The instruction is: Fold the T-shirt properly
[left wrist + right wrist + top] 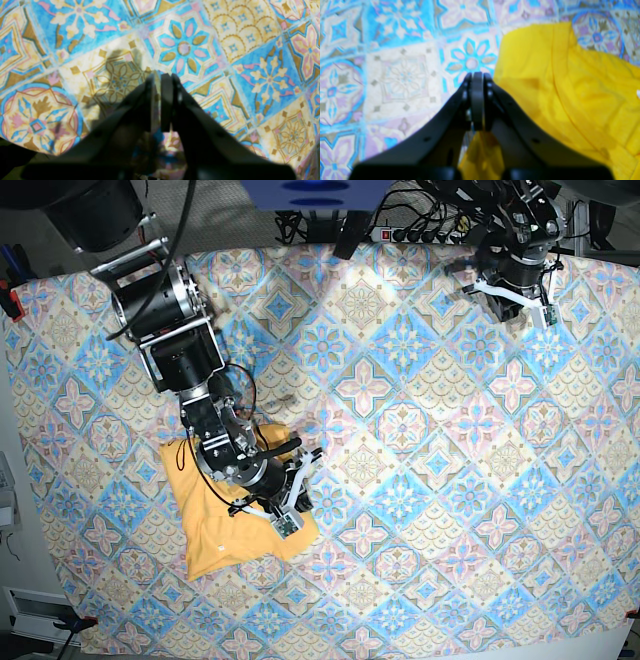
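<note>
My right pincer: jaws pressed flat together, pad to pad; nothing visibly pinched at the tips; a fold of yellow cloth shows under my fingers, nearer the wrist; whether it is caught there I cannot tell.
T-shirt: just beside my right pincer on its right, spreading away to the right edge of the wrist view; creased, one long fold line running down it; seen from the base view it lies bunched in a rough square beneath my right arm.
Ahead of the right tips: tablecloth, bare, a blue flower tile straight in front.
My left pincer: jaws narrow, a thin slit between them; holding nothing; hanging above bare tablecloth, its shadow falling to the left of the tips.
Left pincer to shirt: well apart; in the base view my left pincer sits at the far corner of the cloth.
</note>
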